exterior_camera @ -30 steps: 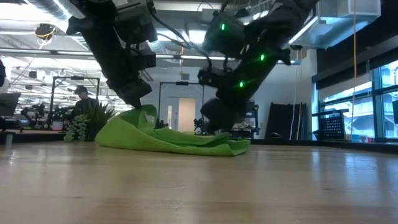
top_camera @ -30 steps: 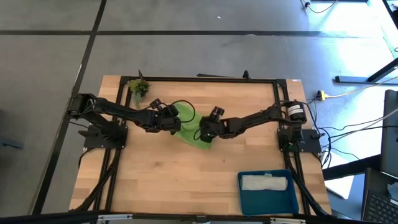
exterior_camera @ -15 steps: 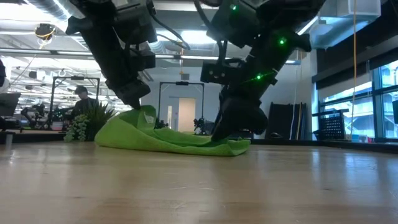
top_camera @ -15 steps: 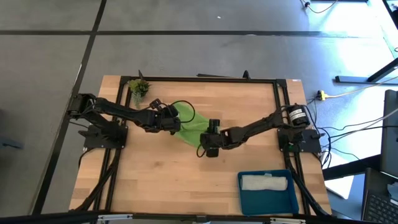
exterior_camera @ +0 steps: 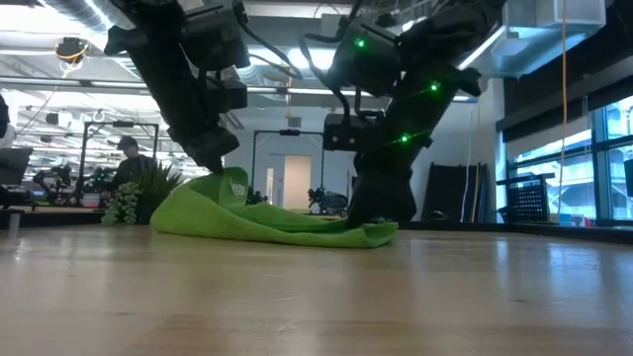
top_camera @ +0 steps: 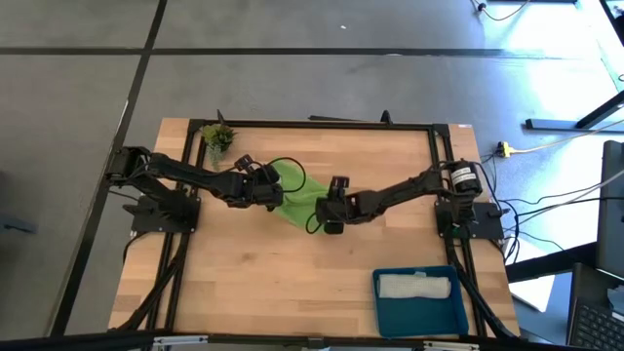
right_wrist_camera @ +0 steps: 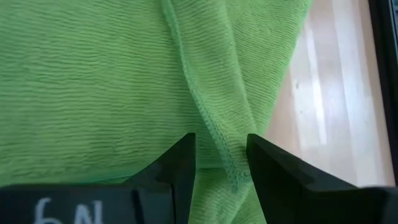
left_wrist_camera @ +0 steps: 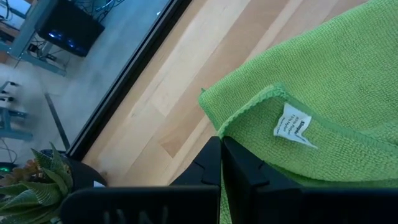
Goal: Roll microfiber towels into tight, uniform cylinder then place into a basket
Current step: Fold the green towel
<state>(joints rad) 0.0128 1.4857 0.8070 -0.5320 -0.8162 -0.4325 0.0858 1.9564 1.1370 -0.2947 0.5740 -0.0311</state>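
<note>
One of two towels is finished, by my judgement: roughly half the task stands complete.

Tabletop: wooden, carrying all items. The green towel lies near its centre, loosely spread and rumpled, with one corner raised. No rolling is evident on it; it has yet to be flattened, rolled tight and carried to the basket.

Basket: at the tabletop's near right corner, well apart from the green towel. It holds the white towel, rolled into a cylinder and lying along the far wall. The remainder of the basket floor is bare, leaving room, I judge, for a second roll.

Left tool: at the green towel's left edge, fingers closed together on the hem beside the care label, holding that corner up off the wood.

Right tool: at the towel's near right edge, fingers partly open and straddling a raised fold of cloth, not yet closed on it.

Plant sprig: at the far left corner, clear of the work.
</note>
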